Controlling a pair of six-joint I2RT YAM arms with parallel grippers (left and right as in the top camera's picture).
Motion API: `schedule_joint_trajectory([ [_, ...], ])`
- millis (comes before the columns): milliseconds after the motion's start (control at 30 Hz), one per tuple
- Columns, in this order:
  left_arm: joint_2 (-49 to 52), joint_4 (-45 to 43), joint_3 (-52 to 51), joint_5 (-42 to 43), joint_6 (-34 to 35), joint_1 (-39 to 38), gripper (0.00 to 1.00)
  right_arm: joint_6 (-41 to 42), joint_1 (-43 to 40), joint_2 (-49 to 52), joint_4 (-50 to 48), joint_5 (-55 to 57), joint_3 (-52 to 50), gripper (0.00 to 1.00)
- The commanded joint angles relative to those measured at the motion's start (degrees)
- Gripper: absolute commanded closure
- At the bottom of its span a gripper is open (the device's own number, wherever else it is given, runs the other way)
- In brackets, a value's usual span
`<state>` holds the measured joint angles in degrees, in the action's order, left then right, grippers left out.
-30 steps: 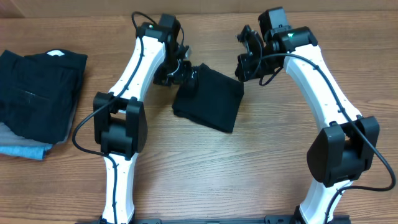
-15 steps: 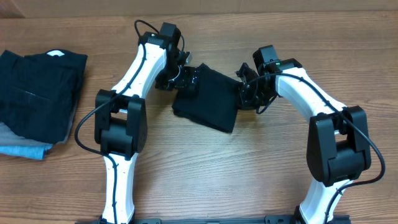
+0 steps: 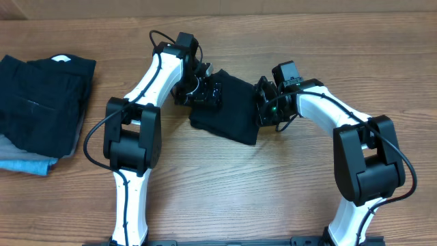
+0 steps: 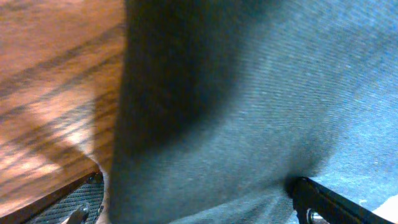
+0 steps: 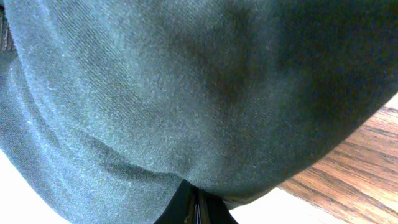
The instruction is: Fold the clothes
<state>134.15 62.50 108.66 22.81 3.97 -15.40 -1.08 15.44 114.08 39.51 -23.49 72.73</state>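
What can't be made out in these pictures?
Overhead: fingertips of the left gripper, hidden under its own wrist.
Both wrist views: T-shirt fills them, blurred; its folds unreadable.
Right wrist: whether the right gripper pinches cloth.
Overhead: clothes pile, cut by left edge; lower garments covered.

There were two arms, a left arm and a right arm, one folded black T-shirt and one pile of garments on one counter.

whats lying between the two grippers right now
The folded black T-shirt fills the gap between left gripper and right gripper; the overhead view shows it.
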Motion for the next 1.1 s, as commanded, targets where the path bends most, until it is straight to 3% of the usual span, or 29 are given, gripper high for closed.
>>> schedule_joint_trajectory([
  [0,-0.4,-0.3,-2.2,4.3,0.3,-2.4,0.01,0.3,0.3,1.1,0.0,4.0,-1.3,0.96],
  [33,-0.4,-0.5,-2.3,4.5,0.3,-2.9,0.01,0.3,0.3,1.1,0.0,4.2,-1.3,0.96],
  [133,-0.4,-0.9,-2.5,4.2,0.3,-4.7,0.2,0.1,0.3,1.1,0.2,4.6,-1.3,0.96],
  [200,-0.4,-1.0,-2.6,4.2,0.3,-4.9,0.39,0.0,0.3,1.1,0.2,4.6,-1.3,0.96],
  [333,-0.4,-1.2,-2.5,4.3,0.3,-4.9,0.62,-0.2,0.3,1.1,0.2,4.6,-1.3,0.96],
  [433,-0.4,-1.3,-2.5,6.3,0.3,-4.9,0.96,-0.4,0.3,1.1,0.1,4.6,-1.3,0.96],
  [533,-0.8,-0.8,-0.9,5.8,0.3,-4.7,0.96,-0.4,-0.2,-0.8,1.0,4.1,1.3,0.96],
  [733,-12.2,1.0,3.9,-9.0,3.3,-4.1,0.96,4.2,-6.1,-15.4,9.6,7.0,6.9,0.96],
  [867,-21.6,2.1,3.9,-16.0,3.6,-0.5,0.96,4.1,-11.9,-17.0,15.5,7.0,6.8,0.95],
  [1067,-30.5,2.8,3.9,-30.2,-5.6,9.3,0.96,4.1,-13.8,-17.0,14.3,7.0,6.8,0.96],
])
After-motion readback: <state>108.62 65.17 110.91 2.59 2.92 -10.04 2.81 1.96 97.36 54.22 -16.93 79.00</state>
